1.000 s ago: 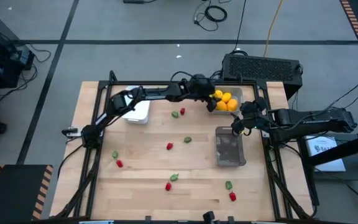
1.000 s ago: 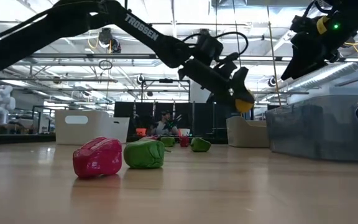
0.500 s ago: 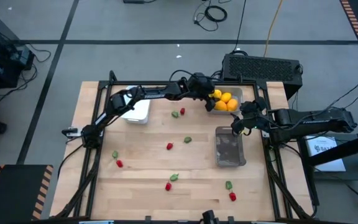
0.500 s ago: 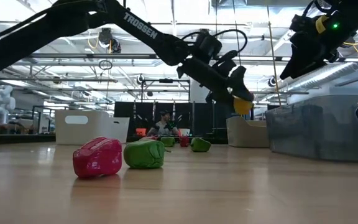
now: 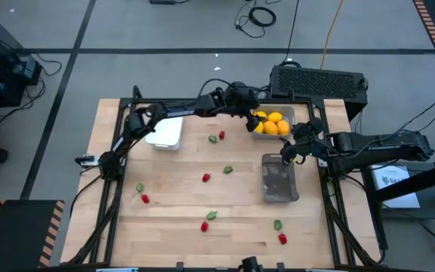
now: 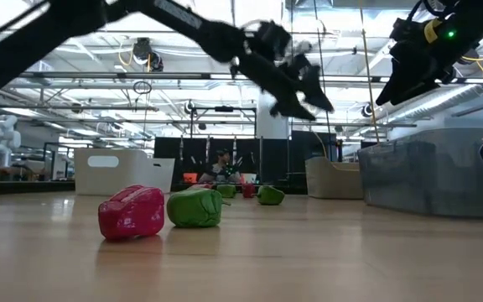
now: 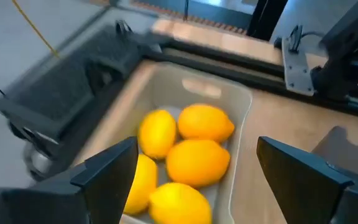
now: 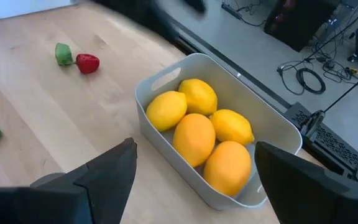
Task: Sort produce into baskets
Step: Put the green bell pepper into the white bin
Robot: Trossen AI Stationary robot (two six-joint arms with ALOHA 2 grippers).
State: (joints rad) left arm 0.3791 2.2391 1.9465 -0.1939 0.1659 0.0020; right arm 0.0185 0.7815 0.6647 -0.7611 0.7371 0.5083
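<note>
hovering wide open and empty, the left hand (image 5: 249, 115) is seen just above the lemons (image 5: 271, 124) in the pale grey basket (image 5: 284, 134).

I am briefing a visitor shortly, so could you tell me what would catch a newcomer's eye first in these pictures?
Most striking is the pale grey plastic basket at the table's far edge, holding five bright yellow-orange toy lemons. The open left gripper hovers empty just beside it, with the open right gripper nearby over the darker grey narrow basket. Small red and green toy pieces lie scattered across the wooden table.
</note>
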